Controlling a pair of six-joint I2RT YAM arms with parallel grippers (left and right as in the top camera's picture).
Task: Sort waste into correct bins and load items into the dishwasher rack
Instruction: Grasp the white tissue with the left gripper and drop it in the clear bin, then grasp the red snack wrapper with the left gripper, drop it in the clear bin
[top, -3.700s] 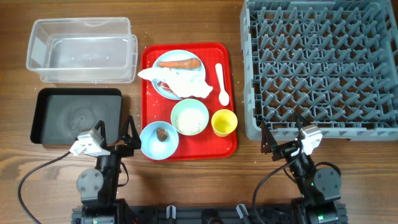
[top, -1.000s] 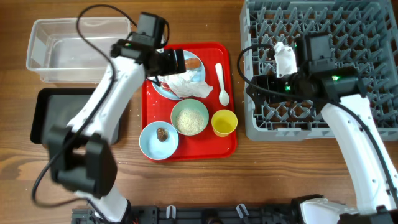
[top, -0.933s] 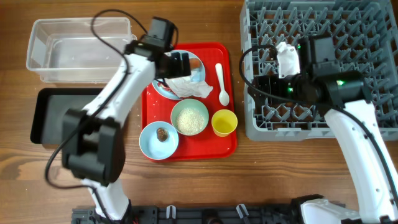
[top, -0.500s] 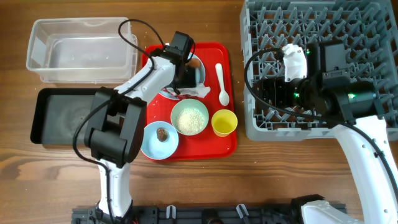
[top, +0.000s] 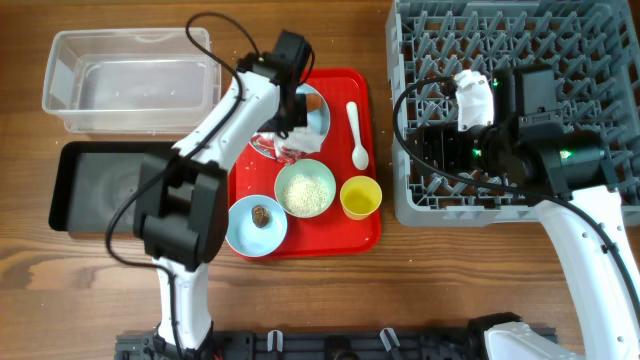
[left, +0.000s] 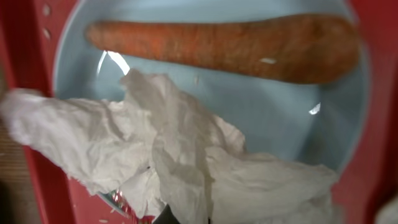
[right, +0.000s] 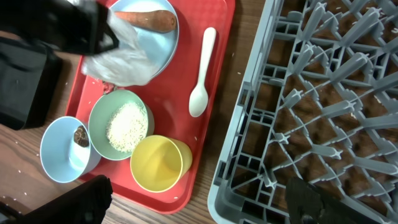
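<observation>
Well left of the left claw (top: 292, 112), the clear plastic rectangular tub (top: 130, 80) and the shallow black rectangular tray (top: 100, 185) hold no waste yet. That claw pinches the crumpled white tissue (left: 174, 162) bunched beneath it, which is only the first step. The right claw (right: 193, 199) gapes wide over the large grey pegged plastic crate (top: 560, 40) — nothing loaded.

White spoon (right: 203, 68) lies on red tray (right: 175, 93) beside grey rack (right: 244, 124).
</observation>
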